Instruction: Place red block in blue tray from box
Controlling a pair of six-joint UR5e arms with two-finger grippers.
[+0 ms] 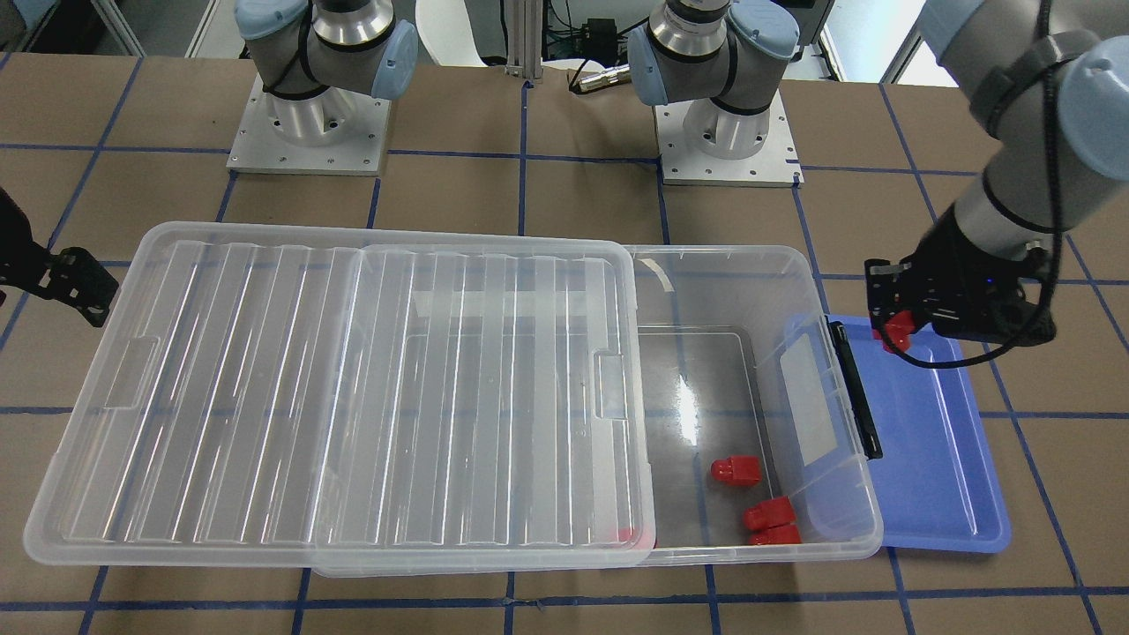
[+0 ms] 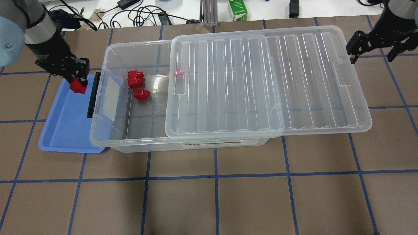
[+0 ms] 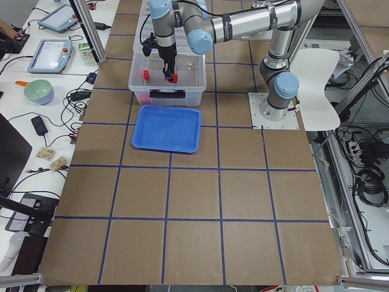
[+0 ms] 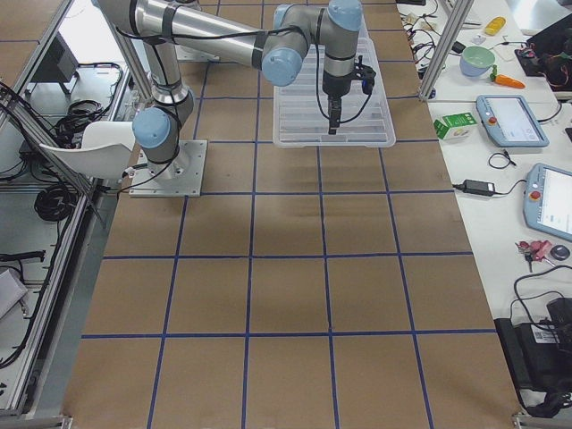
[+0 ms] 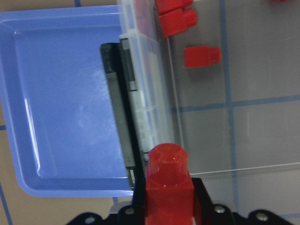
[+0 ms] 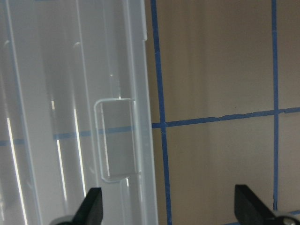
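My left gripper [image 2: 77, 83] is shut on a red block [image 2: 78, 86] and holds it above the far corner of the blue tray [image 2: 65, 130], beside the box's black clip [image 2: 92, 96]. The block shows in the front view [image 1: 898, 329] and close up in the left wrist view [image 5: 168, 183]. The clear box [image 2: 130, 137] holds three more red blocks [image 2: 136, 83] near its open end; a fourth [image 2: 179, 75] lies under the edge of the slid-back lid [image 2: 261, 81]. My right gripper [image 2: 372, 54] is open and empty beyond the lid's far end.
The lid [image 1: 335, 388] overhangs the box toward the right arm's side. Both arm bases [image 1: 309, 132] stand at the table's back. Cables and a green carton [image 2: 237, 9] lie beyond the table's edge.
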